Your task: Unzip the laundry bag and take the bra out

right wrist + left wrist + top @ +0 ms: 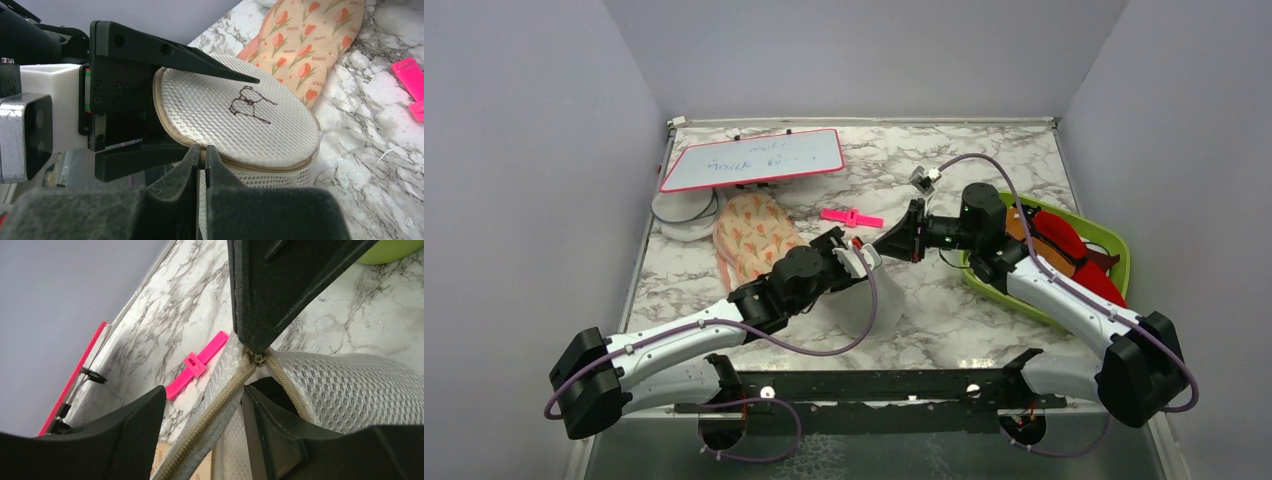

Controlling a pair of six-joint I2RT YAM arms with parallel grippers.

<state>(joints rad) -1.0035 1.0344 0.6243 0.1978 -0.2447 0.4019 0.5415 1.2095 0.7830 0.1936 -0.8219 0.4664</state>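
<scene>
The laundry bag (871, 303) is a white mesh dome with a beige zip rim and a small black mark on top (250, 102). My left gripper (856, 256) is closing on its upper half, with one finger over the dome (200, 62) and the other inside the opening (280, 435). My right gripper (204, 148) is shut on the zipper pull (258, 358) at the rim. The zip gapes behind the pull. A dark patch (270, 387) shows inside the opening. I cannot tell whether it is the bra.
A peach floral pouch (754, 235) lies left of the bag. A pink clip (852, 217) lies behind it. A whiteboard (752, 160) leans at the back left. A green bin (1118, 252) with red and orange garments stands on the right.
</scene>
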